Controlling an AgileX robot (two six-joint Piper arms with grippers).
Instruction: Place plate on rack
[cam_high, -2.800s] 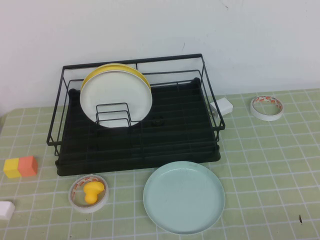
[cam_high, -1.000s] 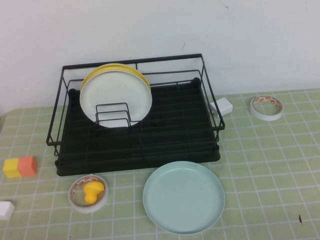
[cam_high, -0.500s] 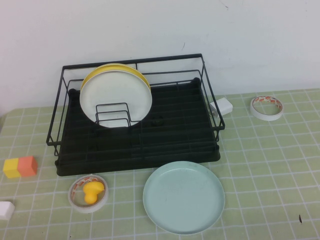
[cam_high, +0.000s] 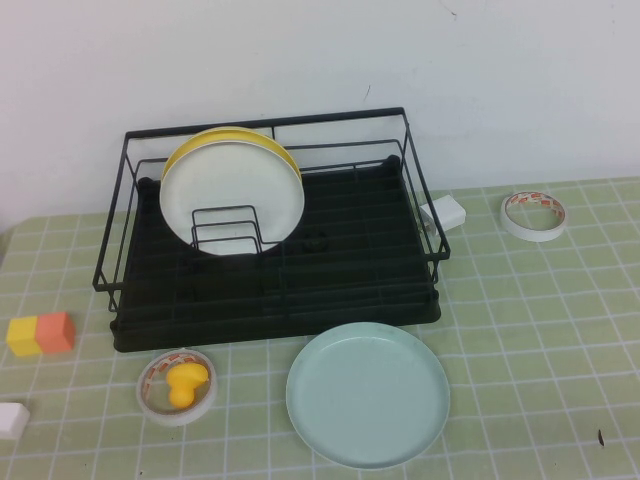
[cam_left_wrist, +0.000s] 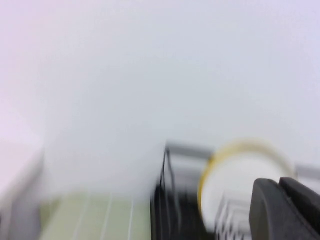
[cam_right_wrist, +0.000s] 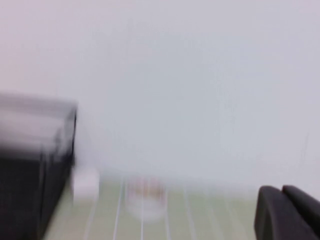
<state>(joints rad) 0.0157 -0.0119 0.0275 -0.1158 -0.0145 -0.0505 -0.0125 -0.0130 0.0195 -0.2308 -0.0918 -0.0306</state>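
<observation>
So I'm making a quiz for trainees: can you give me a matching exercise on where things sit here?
Things:
1. mint plate
2. white plate
3. duck
4. orange block

Places:
a. inside a tape roll
b. upright in the rack
c. flat on the table, in front of the rack
d. left of the rack, beside a yellow block

Pairs: 1-c, 2-b, 3-a, 4-d

Neither gripper is near these things.

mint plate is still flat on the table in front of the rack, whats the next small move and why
Probably bring the right gripper down toward the plate's right rim. The plate lies flat, untouched, just in front of the rack. Neither arm shows in the high view, and the left gripper faces the rack's white plate.
</observation>
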